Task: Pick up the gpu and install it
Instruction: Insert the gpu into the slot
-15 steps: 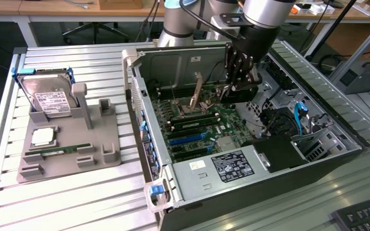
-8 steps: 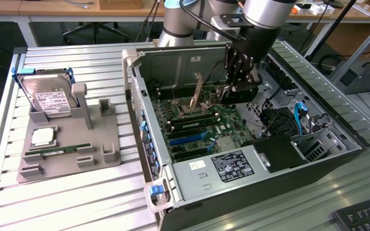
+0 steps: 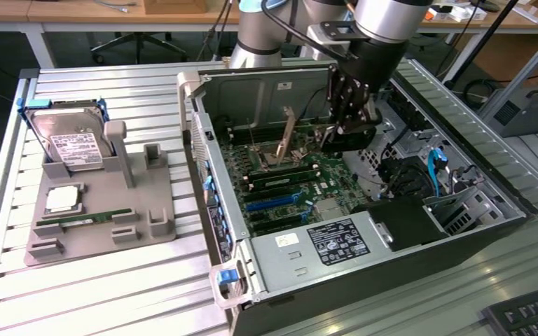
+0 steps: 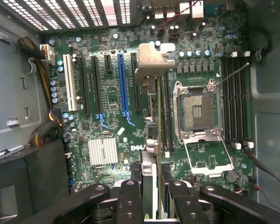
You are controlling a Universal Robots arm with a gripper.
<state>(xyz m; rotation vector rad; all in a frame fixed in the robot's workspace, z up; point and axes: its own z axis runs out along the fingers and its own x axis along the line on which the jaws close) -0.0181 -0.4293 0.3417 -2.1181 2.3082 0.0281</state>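
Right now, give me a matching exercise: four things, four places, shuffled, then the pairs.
Things:
1. gpu
2. hard drive
3. CPU
4. keyboard

Places:
A. lying flat on the grey holder
B. clamped in the gripper, over the motherboard
C. standing upright in the holder
D. outside the case, at the exterior view's lower right

Pairs: 1-B, 2-C, 3-A, 4-D

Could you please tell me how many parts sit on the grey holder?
3 on the holder: a hard drive upright at its far end, a CPU flat in the middle, and a RAM stick lying nearer the camera. None looks hidden.
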